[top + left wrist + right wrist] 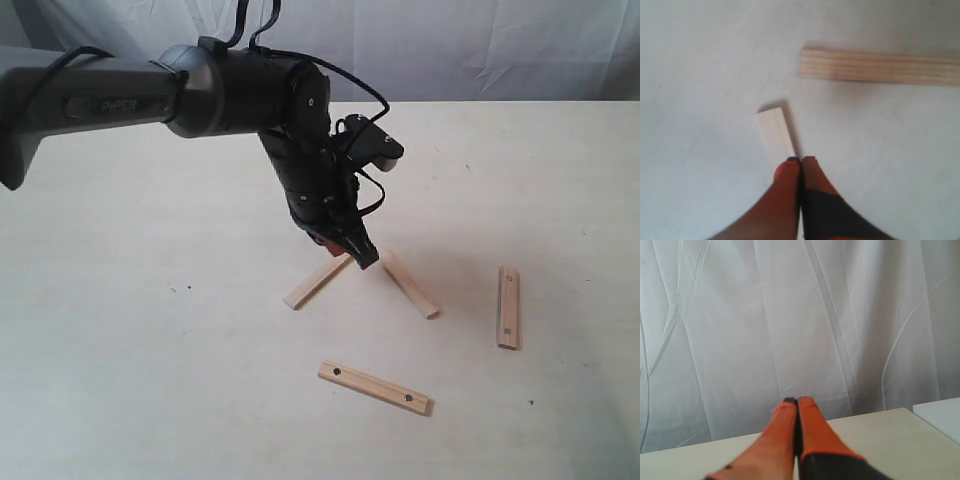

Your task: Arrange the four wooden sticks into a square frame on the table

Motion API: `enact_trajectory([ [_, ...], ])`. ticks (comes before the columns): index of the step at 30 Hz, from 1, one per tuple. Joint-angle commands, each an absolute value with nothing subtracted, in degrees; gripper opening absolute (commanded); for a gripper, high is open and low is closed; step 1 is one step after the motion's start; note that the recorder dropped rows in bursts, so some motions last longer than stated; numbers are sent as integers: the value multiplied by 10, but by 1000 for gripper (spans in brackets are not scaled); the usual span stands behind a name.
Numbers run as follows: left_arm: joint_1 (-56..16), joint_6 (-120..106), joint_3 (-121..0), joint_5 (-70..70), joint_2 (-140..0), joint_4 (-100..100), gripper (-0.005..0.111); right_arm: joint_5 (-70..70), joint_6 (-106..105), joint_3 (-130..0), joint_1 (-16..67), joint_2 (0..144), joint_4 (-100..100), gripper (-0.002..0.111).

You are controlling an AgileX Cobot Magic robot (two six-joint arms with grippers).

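Four wooden sticks lie apart on the table. One plain stick slants toward my left gripper, whose tips hover above its upper end. A second plain stick slants away just to the right. One holed stick lies at the right, another holed stick near the front. In the left wrist view the left gripper is shut with nothing between its fingers. The plain stick runs out from its tips, and another stick lies beyond. My right gripper is shut and empty.
A wrinkled white cloth backdrop hangs behind the table. The left arm reaches in from the left above the surface. In the right wrist view a white flat object sits at the table's edge.
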State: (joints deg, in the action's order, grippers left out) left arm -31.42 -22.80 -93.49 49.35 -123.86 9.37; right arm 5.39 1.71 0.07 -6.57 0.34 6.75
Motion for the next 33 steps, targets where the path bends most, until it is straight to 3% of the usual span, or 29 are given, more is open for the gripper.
enact_trajectory([
  [1, -316, -214, -939, 528, -1244, 65, 11, 58, 15, 0, -69, 0, 70, 0],
  [7, -316, -179, -939, 512, -1261, 42, 43, 57, 15, 0, -69, 0, 70, 0],
  [17, -316, -147, -935, 495, -1297, 32, 44, 57, 15, 0, -69, 0, 70, 0],
  [20, -316, -137, -930, 498, -1301, 31, 39, 57, 15, 0, -69, 0, 70, 0],
  [27, -316, -140, -930, 506, -1304, 28, 0, 58, 15, 0, -69, 0, 71, 0],
  [33, -316, -141, -950, 508, -1287, 27, 0, 58, 15, 0, -69, 0, 72, 0],
])
